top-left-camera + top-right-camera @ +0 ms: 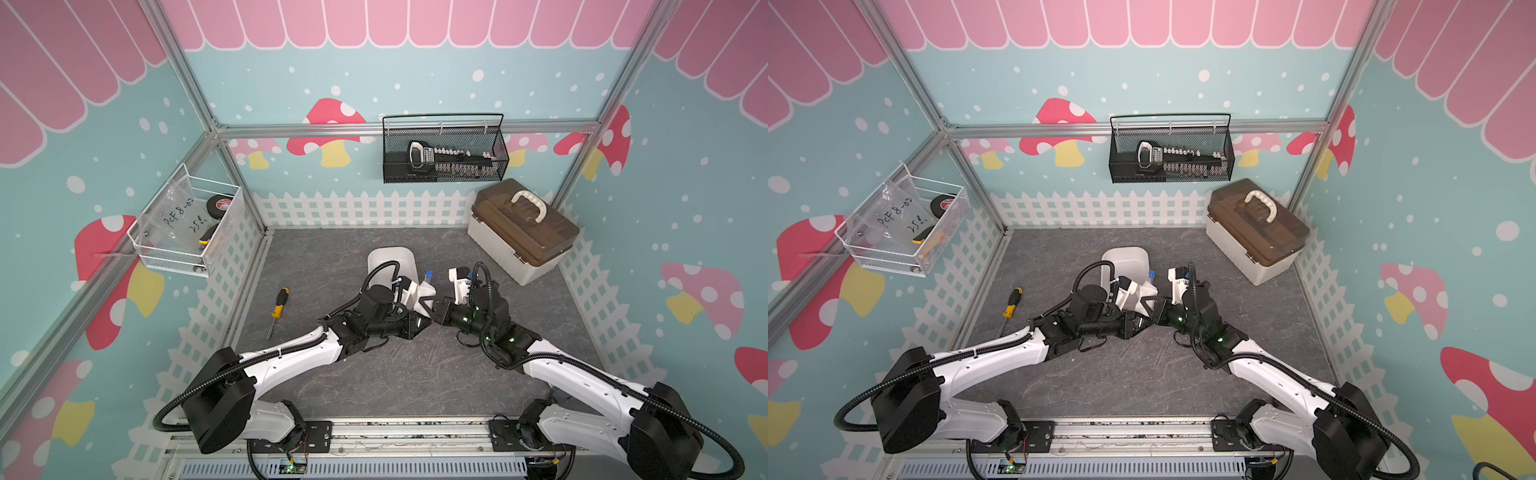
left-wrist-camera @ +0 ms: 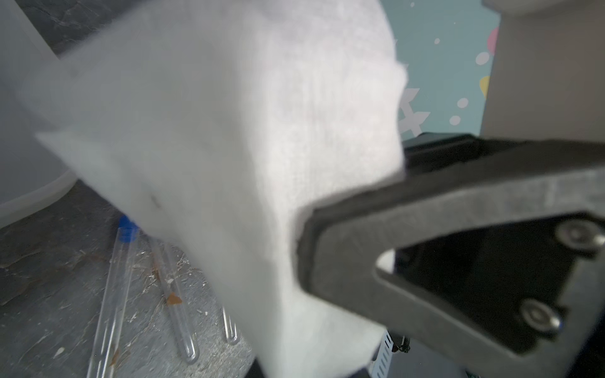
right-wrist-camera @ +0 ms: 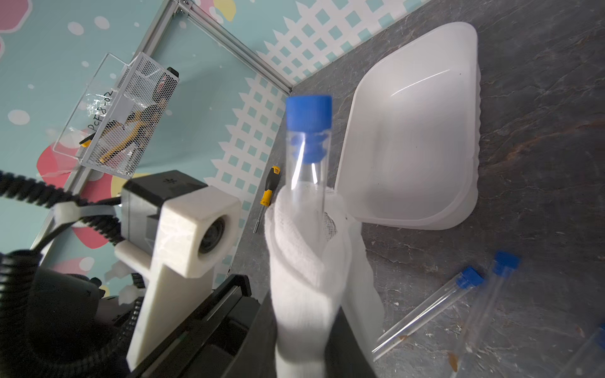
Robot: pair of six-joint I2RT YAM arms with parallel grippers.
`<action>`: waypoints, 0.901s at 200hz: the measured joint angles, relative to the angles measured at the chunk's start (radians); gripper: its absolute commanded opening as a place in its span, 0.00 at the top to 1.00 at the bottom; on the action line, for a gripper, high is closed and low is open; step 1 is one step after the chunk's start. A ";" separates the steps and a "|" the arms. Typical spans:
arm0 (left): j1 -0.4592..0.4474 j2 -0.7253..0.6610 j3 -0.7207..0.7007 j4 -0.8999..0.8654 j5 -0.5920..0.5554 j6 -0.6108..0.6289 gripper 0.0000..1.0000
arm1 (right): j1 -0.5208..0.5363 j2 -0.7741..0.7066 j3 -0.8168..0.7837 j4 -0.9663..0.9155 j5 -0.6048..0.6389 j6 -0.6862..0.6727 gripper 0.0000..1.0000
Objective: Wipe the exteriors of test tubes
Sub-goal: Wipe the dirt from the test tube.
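White cloth fills most of the left wrist view, and the jaws of the left gripper are closed on the test tube below it. The cloth goes around the held test tube, so the right arm touches the tube only through the cloth.

The jaws of the right gripper show on both sides of the cloth in the right wrist view. This tube stands free in the air straight in front of that camera, so I judge that the left jaws are clamped on its closed end.

In both top views the two grippers meet at the centre of the frame. The long axis of the tube runs from them toward the upper part of the frame, with the blue cap at the far end. The part near the cap is bare and the part nearer the right jaws is wrapped. The coming wipe therefore probably needs the cloth to slide along this axis toward the cap, or the tube to turn inside the cloth.

Below the grippers, lower centre in a top view, the other test tubes lie on the counter; I count three in the left wrist view. A white tray is just above the left gripper, and a screwdriver lies left of centre, well apart.
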 measured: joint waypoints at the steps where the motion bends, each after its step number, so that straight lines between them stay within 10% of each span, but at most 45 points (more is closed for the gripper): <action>1: 0.000 0.000 0.000 0.000 0.000 0.000 0.87 | 0.000 0.000 0.000 0.000 0.001 0.000 0.80; 180: 0.000 0.000 0.003 0.009 0.000 -0.001 0.87 | -0.054 0.035 0.056 0.008 -0.021 -0.023 0.80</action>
